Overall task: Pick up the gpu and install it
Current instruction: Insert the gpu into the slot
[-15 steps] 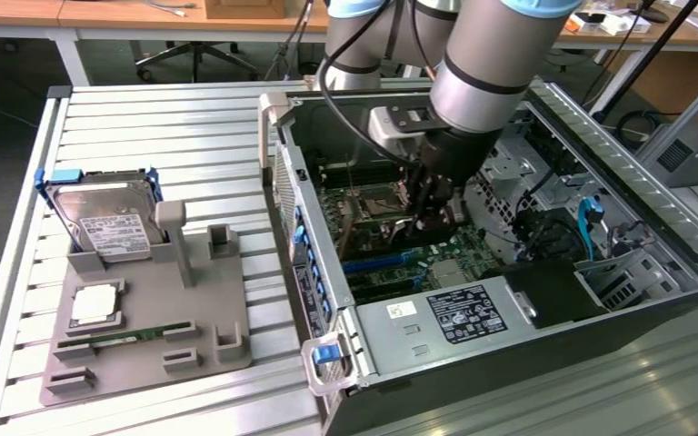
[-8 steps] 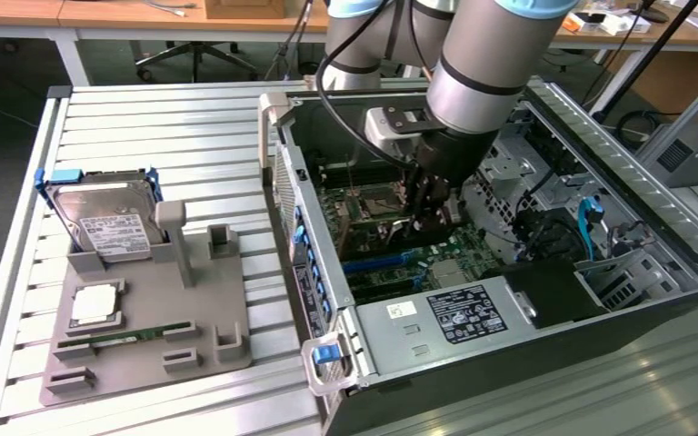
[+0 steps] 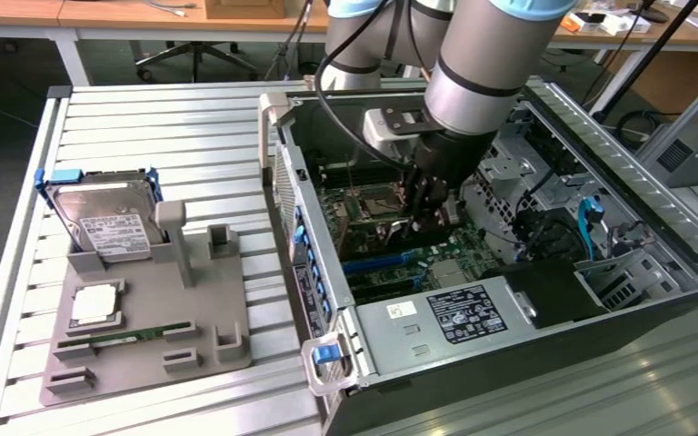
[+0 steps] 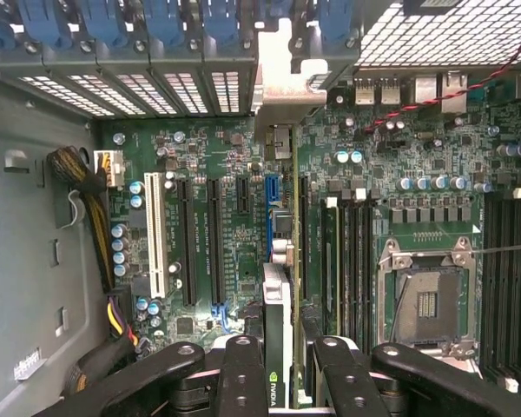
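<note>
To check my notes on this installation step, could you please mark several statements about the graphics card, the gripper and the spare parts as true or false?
1. The flat black expansion card with a silver end bracket is clamped edge-on in the gripper. True.
2. The gripper hangs over the grey parts tray. False: it is inside the open black computer case, above the green motherboard.
3. The silver hard drive with a blue frame sits on the grey tray. True.
4. A cooler covers the metal-framed processor socket. False: the socket is bare.
</note>
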`<state>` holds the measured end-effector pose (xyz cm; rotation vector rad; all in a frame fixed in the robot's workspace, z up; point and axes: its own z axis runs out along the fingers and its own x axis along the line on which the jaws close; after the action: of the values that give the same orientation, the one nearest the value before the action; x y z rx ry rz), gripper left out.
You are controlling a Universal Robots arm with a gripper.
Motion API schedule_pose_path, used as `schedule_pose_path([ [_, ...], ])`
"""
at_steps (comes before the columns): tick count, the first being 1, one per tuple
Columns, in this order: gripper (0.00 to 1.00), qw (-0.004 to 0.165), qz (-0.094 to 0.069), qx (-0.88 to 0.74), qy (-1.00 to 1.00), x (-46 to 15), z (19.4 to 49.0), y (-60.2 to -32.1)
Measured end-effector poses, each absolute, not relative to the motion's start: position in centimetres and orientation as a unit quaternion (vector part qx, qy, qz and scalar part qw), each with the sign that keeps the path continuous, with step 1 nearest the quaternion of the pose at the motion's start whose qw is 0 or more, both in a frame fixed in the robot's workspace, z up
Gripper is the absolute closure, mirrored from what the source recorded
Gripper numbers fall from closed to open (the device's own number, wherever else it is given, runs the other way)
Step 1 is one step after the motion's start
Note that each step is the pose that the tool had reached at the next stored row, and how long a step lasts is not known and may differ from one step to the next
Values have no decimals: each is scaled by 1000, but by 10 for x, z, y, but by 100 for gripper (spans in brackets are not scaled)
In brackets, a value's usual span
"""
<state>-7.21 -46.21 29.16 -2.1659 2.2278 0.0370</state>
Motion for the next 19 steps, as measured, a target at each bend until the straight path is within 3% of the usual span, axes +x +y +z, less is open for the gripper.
schedule_pose_path([
  [19, 73, 17, 12, -697, 717, -75, 288, -462],
])
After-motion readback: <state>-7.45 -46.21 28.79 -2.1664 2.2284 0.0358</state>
